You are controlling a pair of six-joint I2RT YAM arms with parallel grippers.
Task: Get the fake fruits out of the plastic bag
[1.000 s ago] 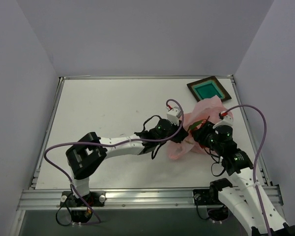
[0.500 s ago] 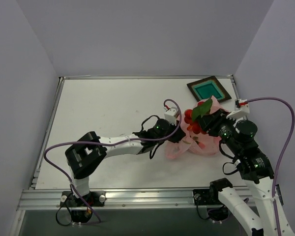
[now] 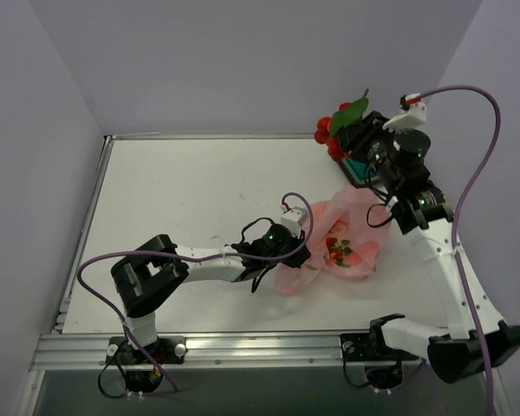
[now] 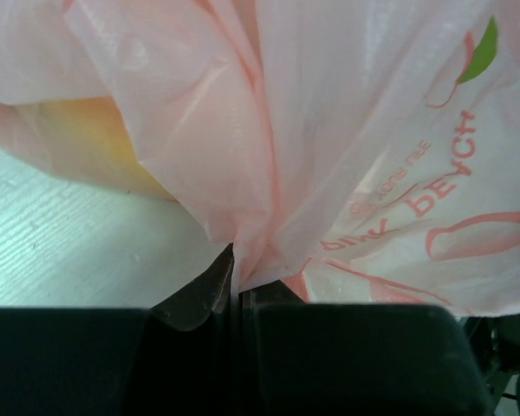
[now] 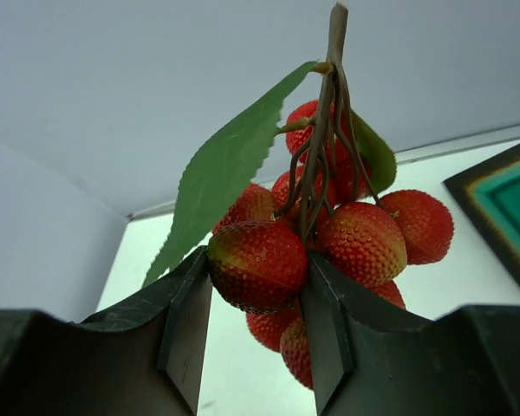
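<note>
Pale walls (image 3: 243, 69) box in our white tabletop (image 3: 182, 199). Our left end effector (image 4: 238, 270) pinches a pleat of the crinkly translucent pink plastic bag (image 3: 351, 217), right of centre. Our right end effector (image 5: 256, 282) grips one berry of a glossy red toy-fruit bunch with green leaves (image 5: 355, 238), high by the rear wall. We fear it slipping or striking that wall; room lies leftward.
</note>
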